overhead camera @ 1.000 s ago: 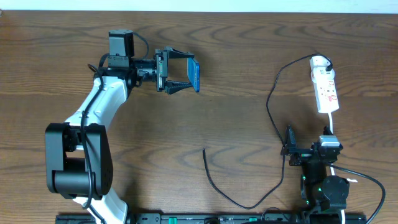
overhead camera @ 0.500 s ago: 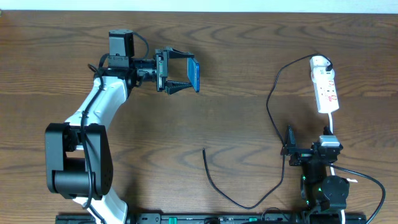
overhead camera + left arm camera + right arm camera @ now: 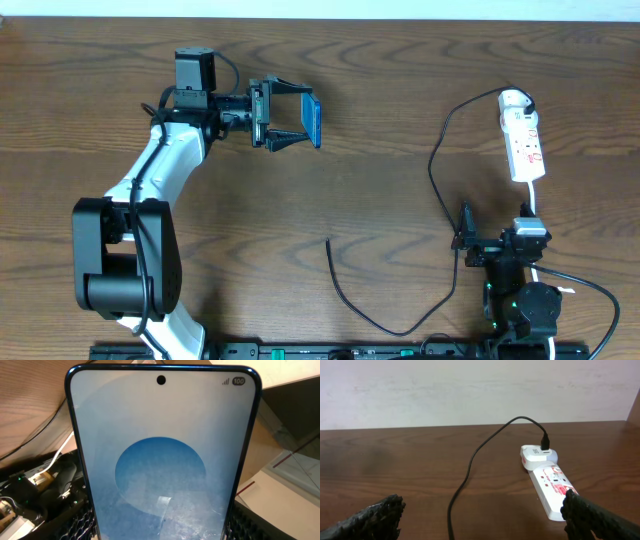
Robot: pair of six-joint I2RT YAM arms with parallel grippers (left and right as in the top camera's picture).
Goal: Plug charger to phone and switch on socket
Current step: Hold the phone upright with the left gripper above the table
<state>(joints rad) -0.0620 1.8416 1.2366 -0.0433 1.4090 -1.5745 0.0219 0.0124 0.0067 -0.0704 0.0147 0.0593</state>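
Observation:
My left gripper (image 3: 290, 118) is shut on the phone (image 3: 312, 119), holding it on edge above the table at the upper left. The blue screen fills the left wrist view (image 3: 161, 460). The black charger cable (image 3: 436, 170) runs from its plug in the far end of the white socket strip (image 3: 523, 140) down the table; its loose connector tip (image 3: 329, 242) lies at the centre front. My right gripper (image 3: 466, 240) is open and empty at the right front, short of the strip (image 3: 547, 482), with the cable (image 3: 465, 480) between its fingers' line of sight.
The socket's thick white cord (image 3: 560, 285) runs past the right arm's base. The wooden table (image 3: 380, 90) ends at a white wall at the back (image 3: 470, 390).

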